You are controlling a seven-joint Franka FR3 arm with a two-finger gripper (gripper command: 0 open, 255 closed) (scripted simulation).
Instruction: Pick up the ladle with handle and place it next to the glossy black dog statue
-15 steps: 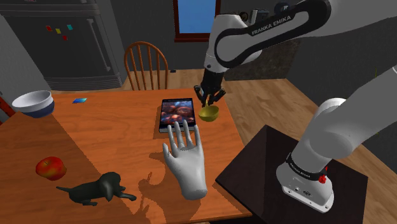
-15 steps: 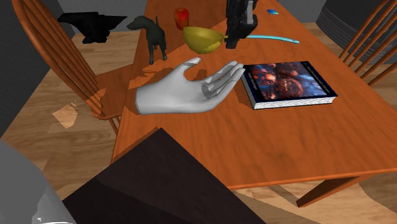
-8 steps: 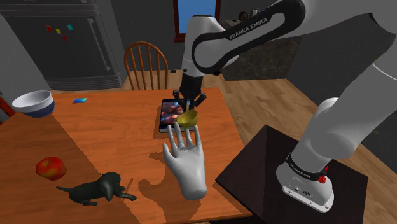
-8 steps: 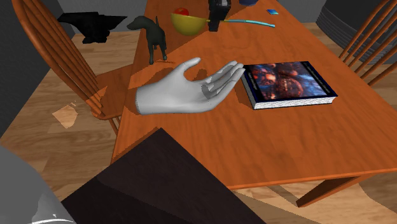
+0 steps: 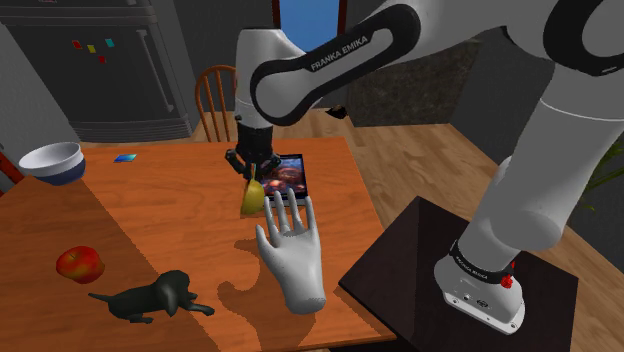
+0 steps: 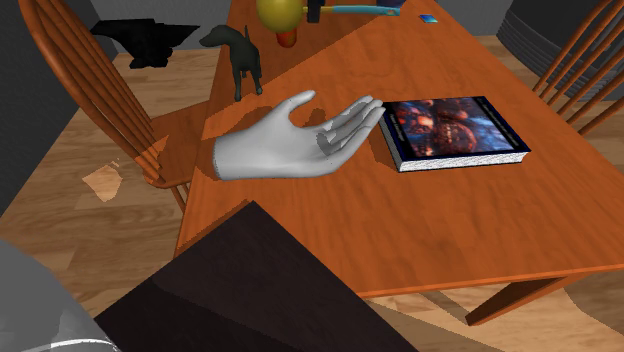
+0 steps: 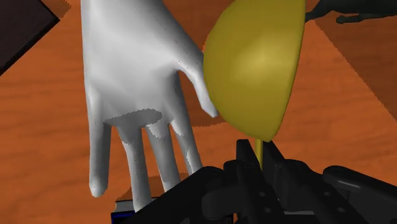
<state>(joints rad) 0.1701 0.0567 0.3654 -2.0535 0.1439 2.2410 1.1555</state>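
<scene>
The ladle has a yellow bowl (image 5: 252, 197) and a thin teal handle (image 6: 365, 10). My gripper (image 5: 252, 166) is shut on the handle close to the bowl and holds the ladle in the air above the table. In the wrist view the black fingers (image 7: 245, 159) clasp the thin stem just under the bowl (image 7: 257, 63). The bowl (image 6: 277, 12) hangs past the fingertips of a white hand model (image 5: 292, 250). The glossy black dog statue (image 5: 155, 296) stands near the table's front edge, to the shoulder view's left of the hand; the dog statue (image 6: 240, 55) is apart from the ladle.
A picture book (image 5: 290, 172) lies behind the white hand (image 6: 290, 145). A red apple (image 5: 80, 263), a white and blue bowl (image 5: 52, 160) and a small blue card (image 5: 125, 158) sit toward the shoulder view's left. A wooden chair (image 5: 230, 100) stands at the far side.
My gripper has carried the ladle to the shoulder view's left, from beside the book's right edge across to the hand's fingertips. The bowl now hangs more on edge.
</scene>
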